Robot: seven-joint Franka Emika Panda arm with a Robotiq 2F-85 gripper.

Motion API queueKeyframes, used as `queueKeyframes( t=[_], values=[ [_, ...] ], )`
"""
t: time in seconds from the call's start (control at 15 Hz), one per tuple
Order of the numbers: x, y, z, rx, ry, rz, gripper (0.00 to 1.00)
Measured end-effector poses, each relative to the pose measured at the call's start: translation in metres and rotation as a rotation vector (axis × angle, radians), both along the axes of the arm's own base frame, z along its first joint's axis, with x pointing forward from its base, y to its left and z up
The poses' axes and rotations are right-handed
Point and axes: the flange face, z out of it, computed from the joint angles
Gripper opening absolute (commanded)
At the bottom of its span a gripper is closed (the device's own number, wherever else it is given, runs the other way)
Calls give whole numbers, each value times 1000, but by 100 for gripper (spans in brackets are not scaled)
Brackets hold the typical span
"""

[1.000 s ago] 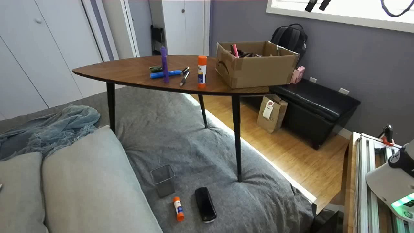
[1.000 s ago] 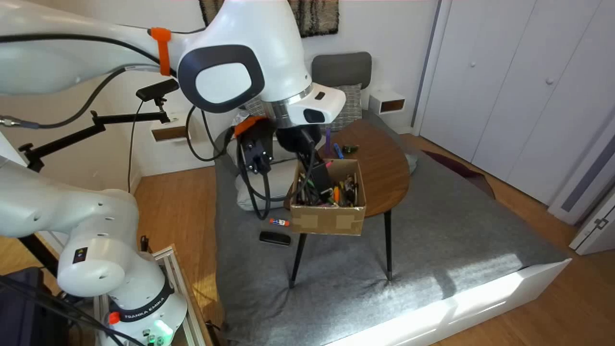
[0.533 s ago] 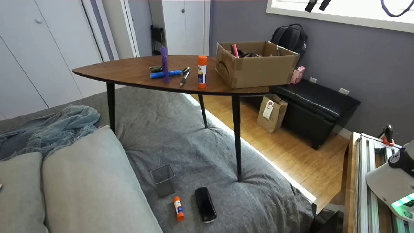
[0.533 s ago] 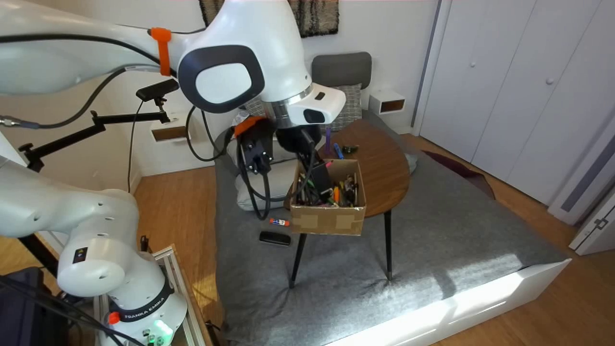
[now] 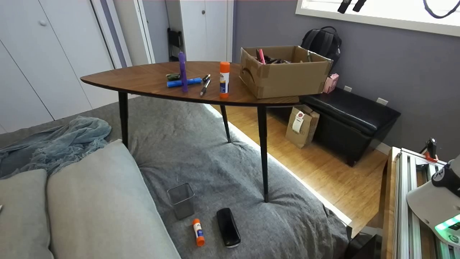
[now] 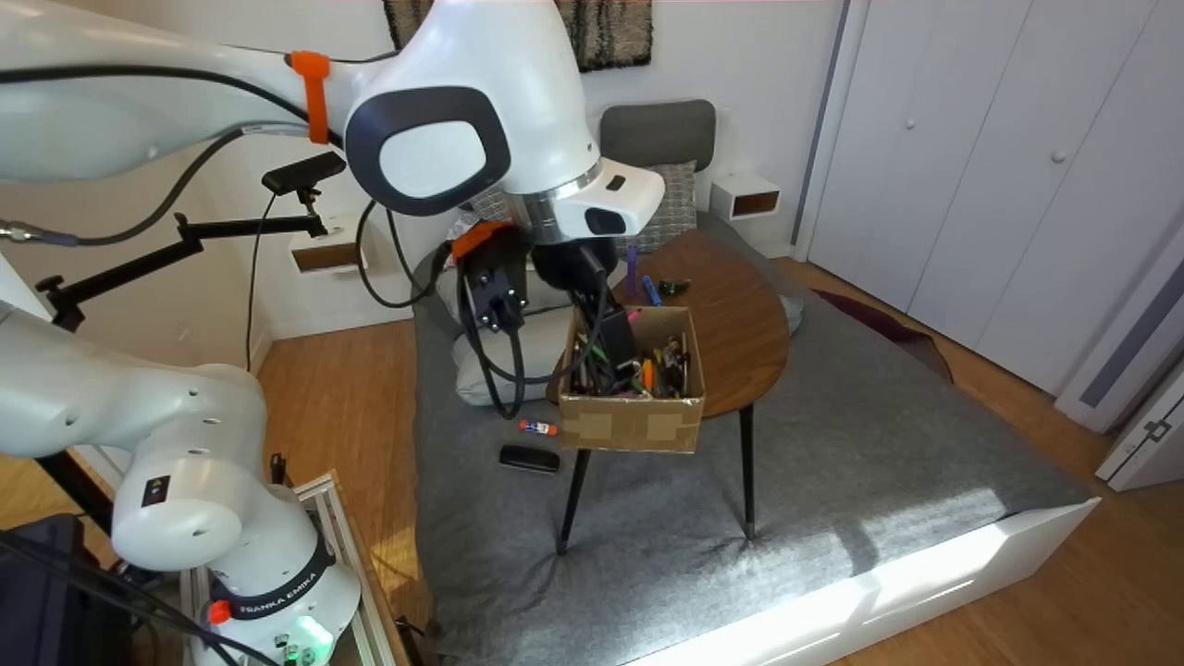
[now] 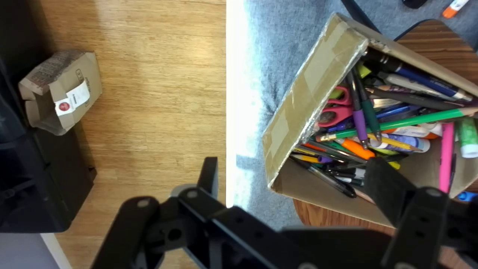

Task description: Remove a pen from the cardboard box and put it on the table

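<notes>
Gripper (image 7: pixel 294 168) gaping wide, one jaw over cardboard box (image 7: pixel 298 108) in wrist view, other well past its wall. Pens (image 7: pixel 360 125) all jumbled in there, first jaw's side. Box overhangs table (image 6: pixel 740 314) edge, more table alongside.

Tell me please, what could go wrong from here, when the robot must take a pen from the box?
The cardboard box juts past the edge of the table, so a bump from the pincer might shift or tip it. Inside, pens and pencils lie crossed in a heap; the open pincer could catch several together. On the table, the glue stick and a purple pen-like thing stand upright; a careless placement may topple them.
</notes>
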Motion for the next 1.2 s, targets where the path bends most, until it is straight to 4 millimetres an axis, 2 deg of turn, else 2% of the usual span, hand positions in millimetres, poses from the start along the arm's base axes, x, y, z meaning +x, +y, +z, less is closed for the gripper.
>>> queueKeyframes(
  t=[0.33, 0.53, 0.67, 0.87, 1.2],
  values=[
    [30, 58, -4, 83, -22, 193, 100],
    [52, 78, -13, 155, -52, 268, 100],
    [67, 78, -22, 218, -86, 293, 100],
    [84, 65, -37, 326, -142, 329, 100],
    [105, 50, -73, 459, -194, 365, 100]
  ],
)
